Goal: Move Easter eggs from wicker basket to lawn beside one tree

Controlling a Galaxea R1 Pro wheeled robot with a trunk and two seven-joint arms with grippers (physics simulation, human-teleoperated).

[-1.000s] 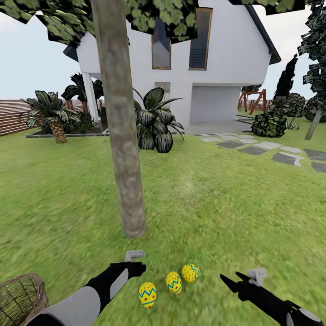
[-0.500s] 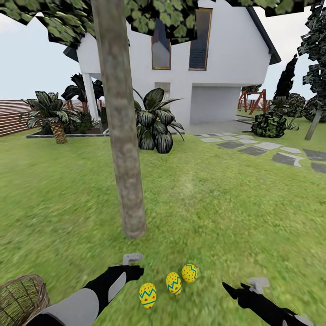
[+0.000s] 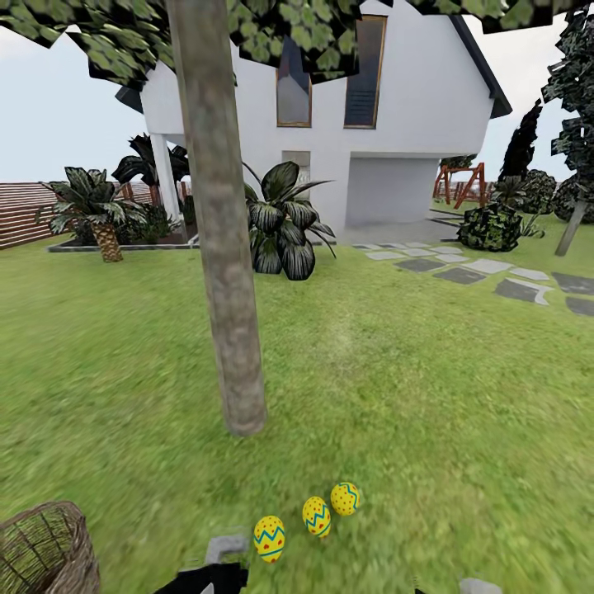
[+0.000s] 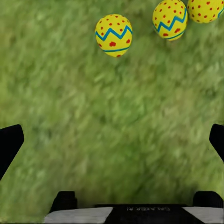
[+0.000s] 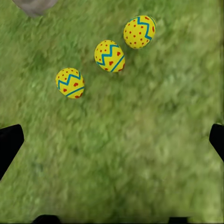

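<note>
Garden setting: a green lawn (image 3: 396,388) runs back to a white house (image 3: 371,124), with a brown slatted fence (image 3: 21,210) at the left and a grey stepping-stone path (image 3: 487,272) at the right. A tree (image 3: 223,247) with a thick mottled grey-brown trunk stands in the near lawn.

Left gripper (image 4: 112,140): jaws spread wide, dark fingertips (image 4: 9,142) at opposite edges of the left wrist view, nothing between them but grass. Right gripper (image 5: 112,140): likewise wide open and empty, poised above bare grass. In the head view only the tops of both arms show at the bottom edge.

The three Easter eggs (image 3: 316,516) lie on the grass in a short diagonal row, apart from one another, near the trunk's base on the robot's side. The wicker basket (image 3: 41,549) sits at the lower left, its interior not fully visible.
</note>
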